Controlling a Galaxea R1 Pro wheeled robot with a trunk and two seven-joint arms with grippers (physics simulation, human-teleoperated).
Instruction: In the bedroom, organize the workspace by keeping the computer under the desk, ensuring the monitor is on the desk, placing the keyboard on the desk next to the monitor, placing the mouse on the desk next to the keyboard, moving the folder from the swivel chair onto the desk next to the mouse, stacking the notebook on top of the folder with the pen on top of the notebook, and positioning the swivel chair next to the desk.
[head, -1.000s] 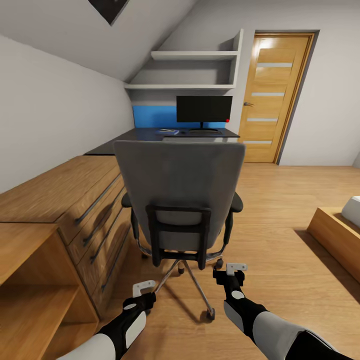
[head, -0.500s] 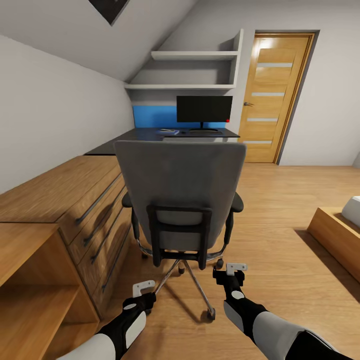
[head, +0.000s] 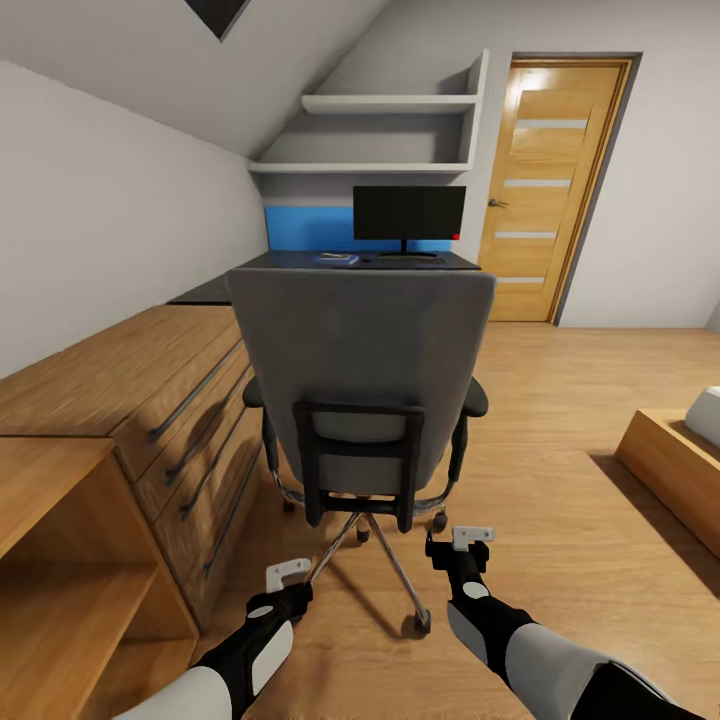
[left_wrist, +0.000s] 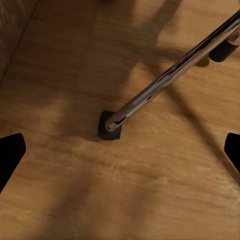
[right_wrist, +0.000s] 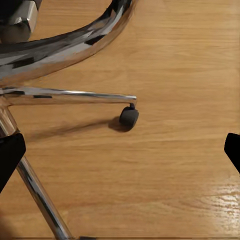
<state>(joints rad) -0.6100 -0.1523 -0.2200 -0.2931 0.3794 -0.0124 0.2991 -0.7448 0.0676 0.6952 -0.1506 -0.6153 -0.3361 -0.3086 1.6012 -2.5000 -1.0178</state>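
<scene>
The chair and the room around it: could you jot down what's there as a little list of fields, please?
swivel chair: grey back faces the camera, chrome star base on the wooden floor
desk: black top, beyond the chair
monitor: upright on the desk, screen dark
dresser: light wood, along the left wall
door: wooden, shut, beyond the desk on the right
left gripper: open, low, behind the chair base, holding nothing
right gripper: open, low, also empty
folder on seat: hidden by the chair back
</scene>
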